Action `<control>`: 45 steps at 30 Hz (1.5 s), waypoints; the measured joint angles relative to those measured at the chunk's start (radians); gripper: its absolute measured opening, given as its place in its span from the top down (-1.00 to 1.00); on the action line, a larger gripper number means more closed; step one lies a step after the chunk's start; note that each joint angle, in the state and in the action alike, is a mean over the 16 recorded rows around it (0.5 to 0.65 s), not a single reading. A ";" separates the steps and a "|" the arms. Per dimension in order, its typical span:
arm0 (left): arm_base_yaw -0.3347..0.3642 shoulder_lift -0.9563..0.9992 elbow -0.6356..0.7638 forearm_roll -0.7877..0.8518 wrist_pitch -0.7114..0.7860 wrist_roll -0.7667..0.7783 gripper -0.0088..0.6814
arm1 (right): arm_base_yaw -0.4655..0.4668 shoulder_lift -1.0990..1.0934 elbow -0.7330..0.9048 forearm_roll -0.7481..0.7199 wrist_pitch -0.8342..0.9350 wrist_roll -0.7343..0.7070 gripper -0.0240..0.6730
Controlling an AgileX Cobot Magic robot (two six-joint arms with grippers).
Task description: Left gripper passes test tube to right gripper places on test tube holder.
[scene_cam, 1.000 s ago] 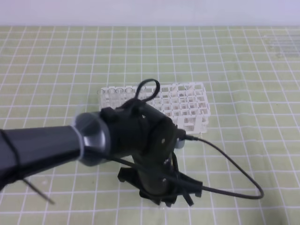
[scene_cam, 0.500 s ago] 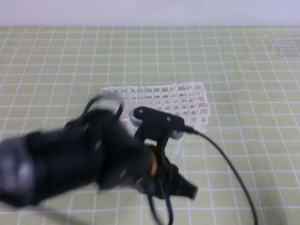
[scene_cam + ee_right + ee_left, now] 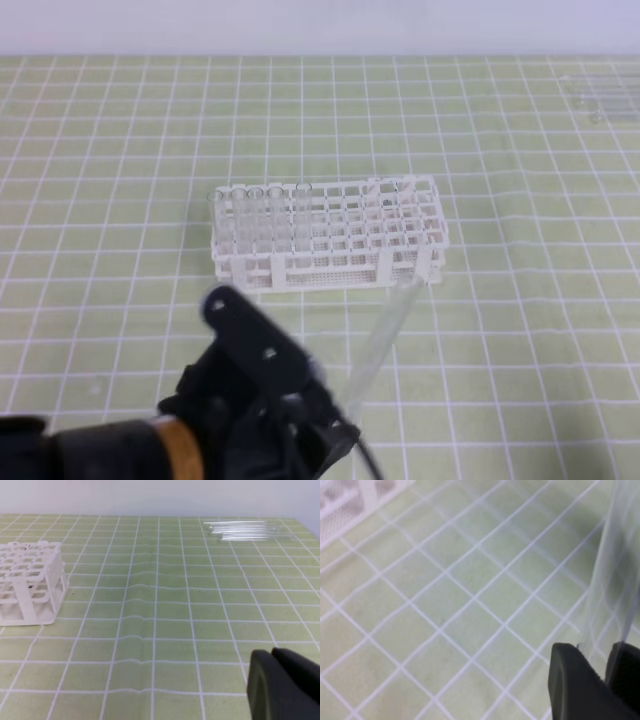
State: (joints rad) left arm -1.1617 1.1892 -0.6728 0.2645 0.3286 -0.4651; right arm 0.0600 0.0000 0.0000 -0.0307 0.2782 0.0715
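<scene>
Exterior high view: the left gripper (image 3: 335,432), a black two-fingered arm end with an orange band behind it, is sitting low in the lower left and clamping the lower end of the test tube (image 3: 383,337), a slender clear glass tube that is slanting up and to the right, its upper end reaching toward the front right corner of the test tube holder (image 3: 330,236), a white plastic lattice rack with mesh sides. Whether the tip is touching the rack cannot be told; it is blurred. Several clear tubes (image 3: 258,215) are already standing upright in the rack's left holes. Gripping the tube near one end is leaving most of its length free, probably so the other arm can take hold. Left wrist view: two black fingers (image 3: 575,685) are pinching the clear tube (image 3: 610,580) between them, jaws narrowly apart on the glass; the tube is rising steeply away from the green gridded mat (image 3: 445,610), with a corner of the white rack at the upper left. Right wrist view: the right gripper (image 3: 272,655), black wedge fingers pressed together and holding nothing, is hovering over the mat, well apart from the rack at left. Spare clear tubes (image 3: 245,530) are lying flat at the far edge. The handover is not yet begun, by my reading.
</scene>
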 joint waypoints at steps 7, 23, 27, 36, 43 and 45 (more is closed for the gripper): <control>-0.002 -0.078 0.064 0.029 -0.015 0.011 0.68 | 0.000 0.000 0.000 0.000 0.000 0.000 0.98; -0.003 -0.082 0.130 0.134 -0.103 0.033 0.65 | 0.000 0.000 0.000 0.000 0.000 0.000 0.98; -0.003 -0.085 0.162 0.127 -0.129 0.031 0.68 | 0.000 0.000 0.000 0.008 -0.002 0.000 0.98; -0.003 -0.111 0.201 0.116 -0.170 0.039 0.67 | 0.000 0.000 0.000 0.310 -0.048 0.004 0.98; -0.003 -0.122 0.202 0.138 -0.238 0.057 0.65 | 0.000 0.000 0.000 0.759 -0.094 0.004 0.98; -0.003 -0.122 0.202 0.144 -0.257 0.062 0.65 | 0.000 0.000 0.000 0.867 -0.102 0.004 0.98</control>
State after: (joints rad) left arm -1.1644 1.0668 -0.4711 0.4084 0.0720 -0.4031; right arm 0.0600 0.0000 0.0000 0.8362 0.1759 0.0752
